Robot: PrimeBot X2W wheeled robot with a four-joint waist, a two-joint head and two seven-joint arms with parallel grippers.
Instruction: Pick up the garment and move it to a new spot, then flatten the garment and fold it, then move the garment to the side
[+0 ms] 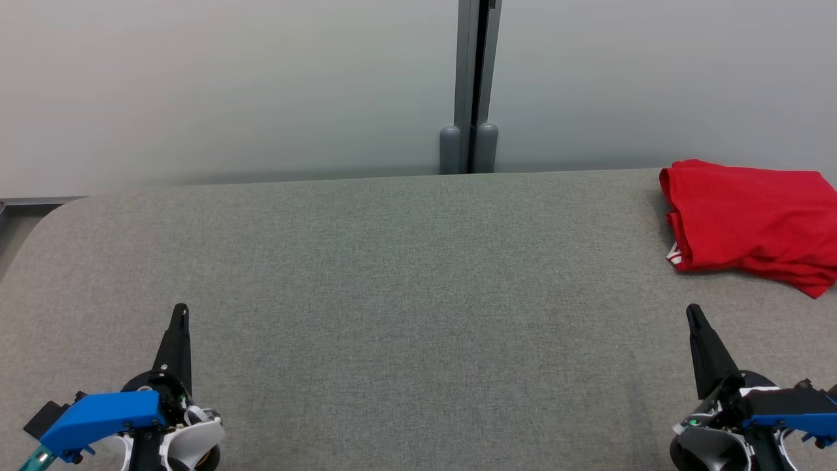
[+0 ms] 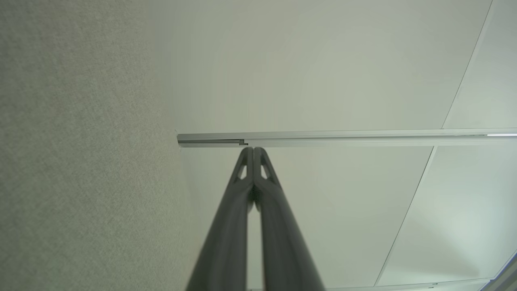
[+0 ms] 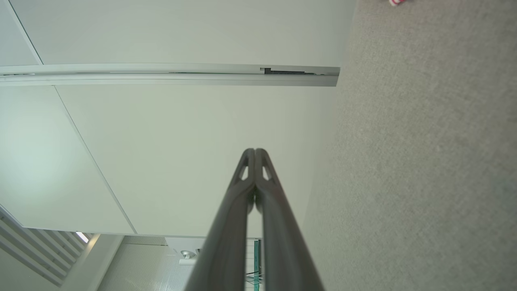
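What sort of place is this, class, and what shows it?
Probably a robot test area in a lab or office: a grey fabric-covered table, pale partition panels joined by a metal post behind it, and a red garment on the table's right.

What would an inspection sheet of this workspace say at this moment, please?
Surface: grey fabric table top, smooth and flat.
Job's things: red garment, loosely folded, at the far right, partly cut off by the head view's edge.
Clutter: nothing seen.
Grippers: left pincer shut, holding nothing, near left; right pincer shut, holding nothing, short of the garment.
Cables: short wires at both grippers' wrists.
Surroundings: pale wall panels and a grey post behind the table.
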